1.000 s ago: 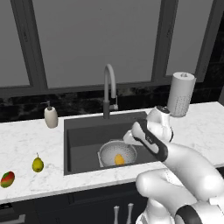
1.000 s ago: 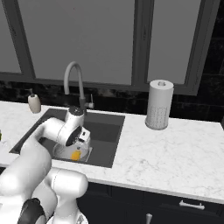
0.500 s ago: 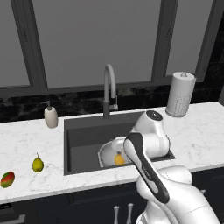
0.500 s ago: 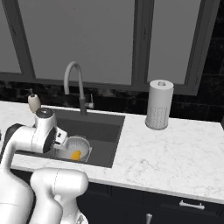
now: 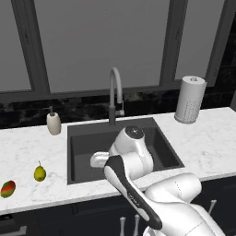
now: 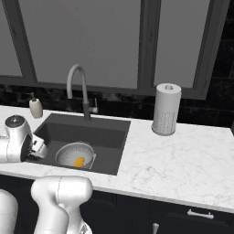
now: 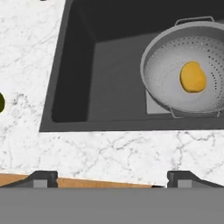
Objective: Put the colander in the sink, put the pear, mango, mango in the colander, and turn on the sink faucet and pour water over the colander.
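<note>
The silvery colander [image 6: 75,154] sits in the dark sink [image 6: 106,132] with the orange-yellow mango [image 6: 79,162] inside it. In the hand view the colander [image 7: 186,72] and mango [image 7: 193,77] lie at the upper right of the sink [image 7: 109,65]. On the left counter lie the pear [image 5: 39,173] and the red-green mango [image 5: 8,189]. My gripper [image 7: 112,179] is open and empty, over the marble rim at the sink's left front corner. It shows too as the gripper [image 6: 37,147] and the gripper [image 5: 97,160]. The grey gooseneck faucet [image 5: 115,92] stands behind the sink, with no stream.
A white soap pump bottle [image 5: 53,123] stands left of the sink at the back. A paper towel roll [image 5: 190,99] stands on the right counter. My own arm covers the colander in the left base view. Dark windows and a backsplash close off the rear.
My arm has swung from above the colander leftward to the sink's left front corner. The orange-yellow mango stays in the colander, and the gripper has stayed open.
</note>
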